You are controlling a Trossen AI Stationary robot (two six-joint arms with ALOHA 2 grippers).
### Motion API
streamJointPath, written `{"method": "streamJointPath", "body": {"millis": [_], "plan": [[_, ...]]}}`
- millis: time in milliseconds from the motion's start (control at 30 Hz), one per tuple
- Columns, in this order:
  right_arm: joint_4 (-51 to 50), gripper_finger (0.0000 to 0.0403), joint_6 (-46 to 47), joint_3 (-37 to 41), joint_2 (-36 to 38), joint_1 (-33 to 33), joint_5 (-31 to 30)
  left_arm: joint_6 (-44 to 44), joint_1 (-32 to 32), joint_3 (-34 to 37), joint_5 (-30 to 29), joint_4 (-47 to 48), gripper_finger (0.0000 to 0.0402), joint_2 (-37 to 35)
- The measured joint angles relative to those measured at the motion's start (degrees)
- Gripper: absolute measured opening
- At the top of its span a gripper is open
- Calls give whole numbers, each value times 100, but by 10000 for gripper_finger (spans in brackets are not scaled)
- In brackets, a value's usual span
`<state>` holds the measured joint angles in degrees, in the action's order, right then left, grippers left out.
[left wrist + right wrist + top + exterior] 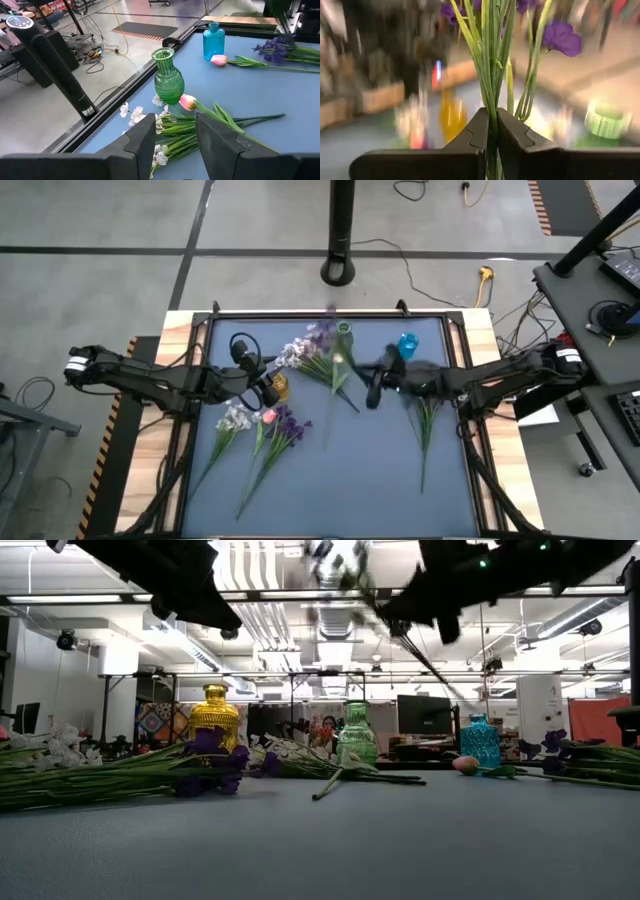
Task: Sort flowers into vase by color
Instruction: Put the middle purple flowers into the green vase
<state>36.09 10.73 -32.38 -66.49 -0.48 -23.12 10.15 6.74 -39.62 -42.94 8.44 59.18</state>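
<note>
- The right gripper [492, 131] is clenched on a purple sprig [495, 55]; its two dark fingers press together on the bunched green stems, and the purple blossoms stand above them.
- In the high view this right gripper [372, 392] hangs over the middle of the bench, between the green vase [344, 330] and the blue vase [407, 343], nearer the far edge.
- The left gripper [175, 137] stands partly open with nothing between its fingers; it hangs over the left half of the bench near the yellow vase [280, 386].
- Vases: three, all upright. Yellow sits left of centre; green and blue stand by the far edge.
- A white spray [142, 117] lies just beside the green vase [167, 79], with a pink bud [187, 102] almost touching that vase.
- A second pink bud [218, 60] lies by the blue vase [213, 39], and a purple cluster [272, 49] lies beyond it.
- More sprigs [262, 435], white, pink and purple, lie fanned toward the near left corner of the bench [350, 480]; an exact count of stems cannot be told.
</note>
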Motion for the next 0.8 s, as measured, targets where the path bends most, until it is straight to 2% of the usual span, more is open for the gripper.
{"method": "streamJointPath", "body": {"millis": [67, 167, 300, 400, 533, 800], "plan": [[1523, 19, -324, 196, -168, -262, -8, 0, 1, 0, 0, -29, 125, 0], [3278, 19, -583, 306, -574, -738, 1, 1, 1, 0, 0, -88, 125, 0], [4807, 18, -309, 161, -1249, -1419, 388, -6, 0, 0, 0, -94, 125, 0], [5296, 18, -330, -227, -1807, -1802, 675, -24, 0, 0, 0, -104, 125, 0], [5323, 18, -621, -765, -2349, -2167, 713, -31, 2, 0, 0, -123, 125, 0], [5333, 18, -1269, -1152, -2757, -2512, 831, -42, 0, 0, 0, -115, 125, 0]]}}
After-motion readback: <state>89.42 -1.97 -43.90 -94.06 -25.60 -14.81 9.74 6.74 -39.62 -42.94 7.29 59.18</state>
